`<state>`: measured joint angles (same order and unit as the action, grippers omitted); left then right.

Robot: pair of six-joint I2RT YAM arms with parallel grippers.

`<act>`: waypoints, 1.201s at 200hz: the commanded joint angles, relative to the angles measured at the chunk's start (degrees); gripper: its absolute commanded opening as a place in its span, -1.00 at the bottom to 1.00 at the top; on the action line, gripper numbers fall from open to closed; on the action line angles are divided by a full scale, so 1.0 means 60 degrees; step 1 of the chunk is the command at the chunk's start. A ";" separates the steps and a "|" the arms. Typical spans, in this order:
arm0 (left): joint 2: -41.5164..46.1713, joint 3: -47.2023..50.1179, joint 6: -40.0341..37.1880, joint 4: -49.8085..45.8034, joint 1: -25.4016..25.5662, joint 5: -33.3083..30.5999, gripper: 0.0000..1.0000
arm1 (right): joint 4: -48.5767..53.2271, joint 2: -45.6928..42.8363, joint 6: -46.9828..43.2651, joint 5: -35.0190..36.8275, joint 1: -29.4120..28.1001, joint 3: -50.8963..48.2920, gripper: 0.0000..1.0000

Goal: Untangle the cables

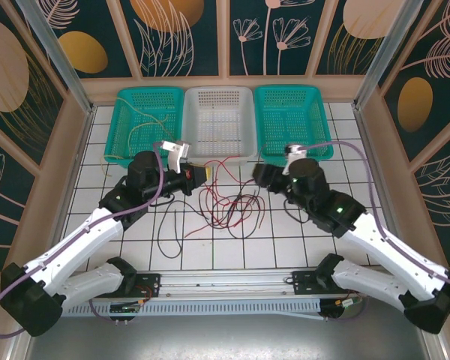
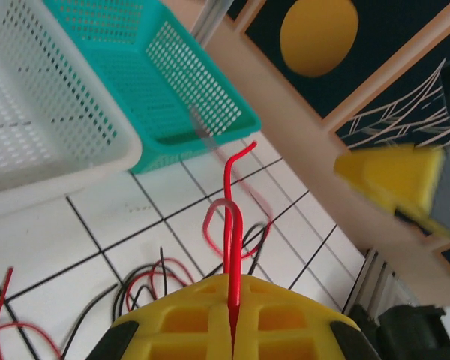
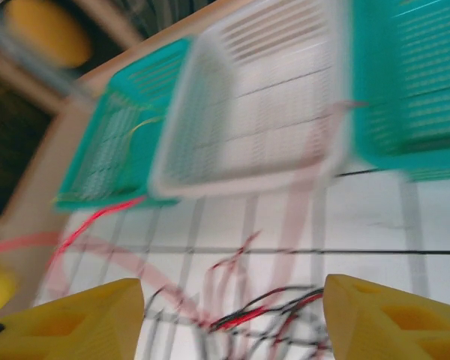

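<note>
A tangle of thin red and black cables [image 1: 229, 206] lies on the white tiled floor between the arms. My left gripper [image 1: 197, 178] is shut on a red cable [image 2: 231, 247], which sticks up from between its yellow fingers [image 2: 180, 322] and curls at the tip. A yellow cable [image 1: 139, 127] lies in the left teal basket [image 1: 112, 139]. My right gripper [image 1: 261, 174] stands open above the right side of the tangle [image 3: 277, 315], its yellow fingers [image 3: 390, 319] wide apart with nothing between them. The right wrist view is blurred.
Three baskets line the back edge: the left teal basket, a white basket [image 1: 219, 154] in the middle and a right teal basket [image 1: 322, 150]. Wooden walls close in the sides. A loose black cable loop [image 1: 165, 225] lies near the left arm.
</note>
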<state>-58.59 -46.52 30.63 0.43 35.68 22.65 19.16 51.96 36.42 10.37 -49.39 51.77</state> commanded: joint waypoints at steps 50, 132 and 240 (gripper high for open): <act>-0.0167 -0.0196 0.0146 0.0647 -0.0022 0.0326 -1.00 | -0.3347 0.1915 0.2640 -0.0373 -0.0794 0.0095 0.15; 0.0019 -0.0223 -0.0022 0.0472 -0.0027 0.0436 -1.00 | -0.3455 0.2467 0.3554 -0.0422 0.0070 0.0130 -0.23; 0.0260 -0.0242 0.0034 0.0405 -0.0025 0.0424 -1.00 | -0.4335 0.2070 0.3600 -0.1545 0.1031 -0.0762 -1.00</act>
<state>-58.46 -46.52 31.31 1.89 35.68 24.91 -3.79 65.80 58.11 2.42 -43.77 47.99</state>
